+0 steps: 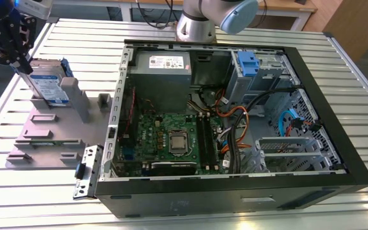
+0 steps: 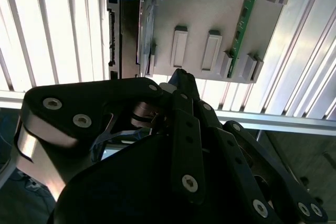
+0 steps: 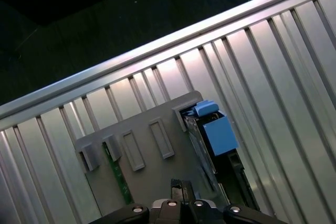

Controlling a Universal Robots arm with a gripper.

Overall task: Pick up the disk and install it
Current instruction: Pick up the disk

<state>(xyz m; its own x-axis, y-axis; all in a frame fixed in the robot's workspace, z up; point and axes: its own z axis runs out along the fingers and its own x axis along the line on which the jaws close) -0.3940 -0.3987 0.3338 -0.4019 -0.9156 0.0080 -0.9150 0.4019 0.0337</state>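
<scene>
Item: disk [image 1: 46, 88]. Silver drive with white-and-blue label and blue carrier frame. It stands upright on edge in a slot of a grey holder [image 1: 50, 134], at the holder's far end, on the exterior view's left. In both wrist views it shows edge-on [image 2: 128, 35], with the blue handle [image 3: 218, 134] at one end.

Item: gripper [image 1: 24, 67]. Dark, hanging at the disk's upper corner, close beside it. It is fully closed and holds nothing. In both wrist views its tip [image 2: 178, 77] lies over the holder, just beside the disk [image 3: 178, 187].

Item: holder. Flat grey plate with raised slots. A green board [image 2: 247, 19] stands in another slot, apart from the disk.

Item: case [image 1: 235, 184]. Black computer tower, lying open just beside the holder, on the exterior view's right of it. It contains a green motherboard [image 1: 171, 139], a grey power supply [image 1: 161, 76], cables and a blue clip [image 1: 248, 62].

Item: surface [image 1: 30, 191]. Slatted aluminium, carrying holder and case.
</scene>
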